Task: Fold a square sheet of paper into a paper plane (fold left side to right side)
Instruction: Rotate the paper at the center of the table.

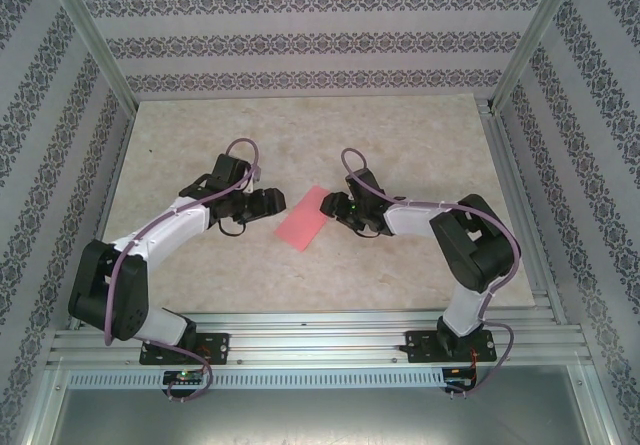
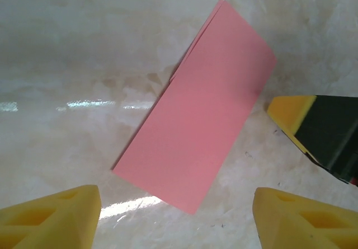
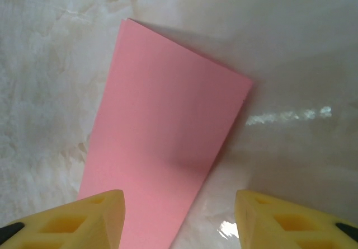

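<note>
On the left of the top view, the left arm (image 1: 165, 227) reaches in over the marbled table (image 1: 400, 135). Its left gripper (image 1: 268, 203) hangs just beside the left long edge of the sheet of paper (image 1: 306, 218). In the left wrist view the left gripper (image 2: 176, 204) has its yellow fingers (image 2: 53, 215) spread wide, wider than the paper's short edge. Nothing sits between them except the bare table and the near corner of the paper.

The sheet of paper (image 2: 201, 120) lies flat on the table between the two grippers. It is folded into a narrow salmon-pink rectangle and set on a diagonal. At its far corner the two layers sit slightly out of line, with a thin strip of the lower one showing.

To the right, the right gripper (image 1: 333, 208) sits at the upper right corner of the paper. One of its yellow-and-black fingers (image 2: 313, 128) shows in the left wrist view just beside the paper's edge, and I cannot tell whether it touches. In the right wrist view the right gripper (image 3: 179, 204) is only partly open and holds nothing. The sheet of paper (image 3: 162, 131) runs from the far table towards its left finger (image 3: 72, 221). The right arm (image 1: 465, 240) bends back towards its base at the near edge.
</note>
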